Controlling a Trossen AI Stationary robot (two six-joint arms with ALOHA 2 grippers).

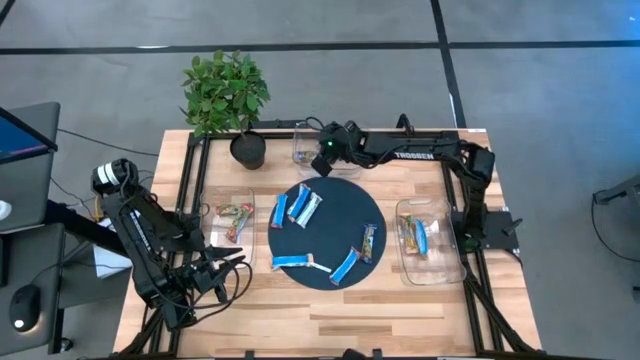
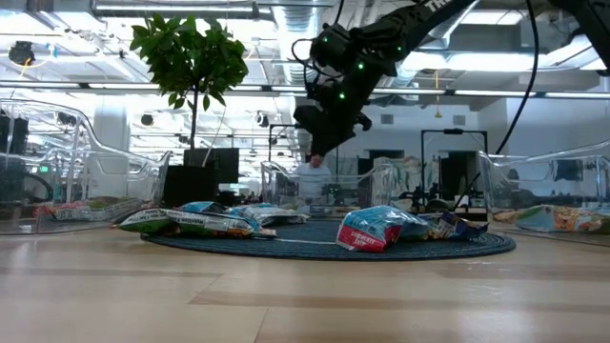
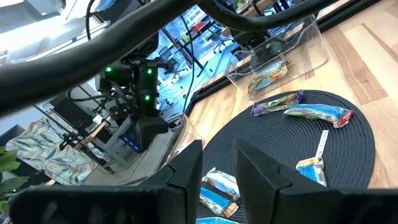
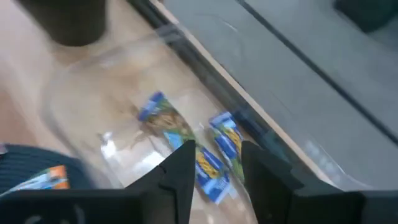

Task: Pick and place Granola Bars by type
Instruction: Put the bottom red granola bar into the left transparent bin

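A robotics lab: a wooden worktable (image 1: 330,300) framed in black rails stands on grey carpet (image 1: 540,80), with a computer monitor (image 1: 22,135) and mouse (image 1: 20,308) alongside. Beyond it stretch open-ceiling ducts (image 2: 191,10), fluorescent lighting and more equipment benches; a potted plant (image 1: 226,95) softens one corner.

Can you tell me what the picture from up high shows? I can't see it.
The right hand reaches over a clear bin at the table's far edge, beside a potted plant. Blue granola bars lie on a round dark mat, and the left hand waits nearby.
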